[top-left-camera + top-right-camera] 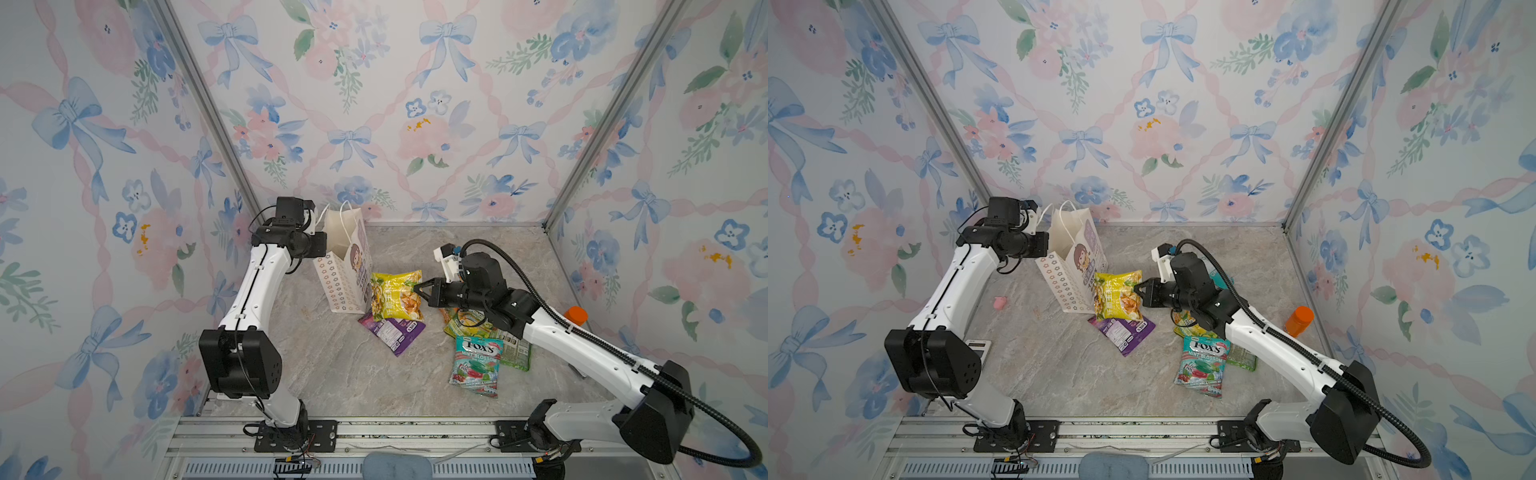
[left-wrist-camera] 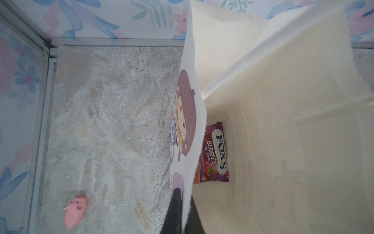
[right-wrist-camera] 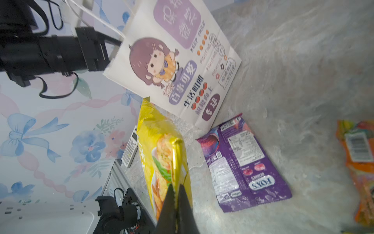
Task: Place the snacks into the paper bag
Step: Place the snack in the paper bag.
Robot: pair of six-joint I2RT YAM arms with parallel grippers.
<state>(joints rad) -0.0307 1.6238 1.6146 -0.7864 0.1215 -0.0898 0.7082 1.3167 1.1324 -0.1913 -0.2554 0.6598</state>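
The right tool [image 3: 176,188] is clamped on the yellow pouch's [image 1: 395,297] edge, just beside the paper bag [image 1: 340,286] toward the table's [image 1: 332,374] left edge. The left tool [image 2: 183,194] pinches the bag's rim; a purple pouch [image 2: 214,154] lies inside.

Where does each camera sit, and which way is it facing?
Both top views: high at the front, looking down over the table toward the back wall; left arm and right arm show.
Left wrist: on the left arm, looking down into the paper bag at a berries pouch; left pincer clamps the bag's wall.
Right wrist: on the right arm, looking along the right pincer, shut on the yellow pouch, toward the bag's front.
Shared: all show the bag.
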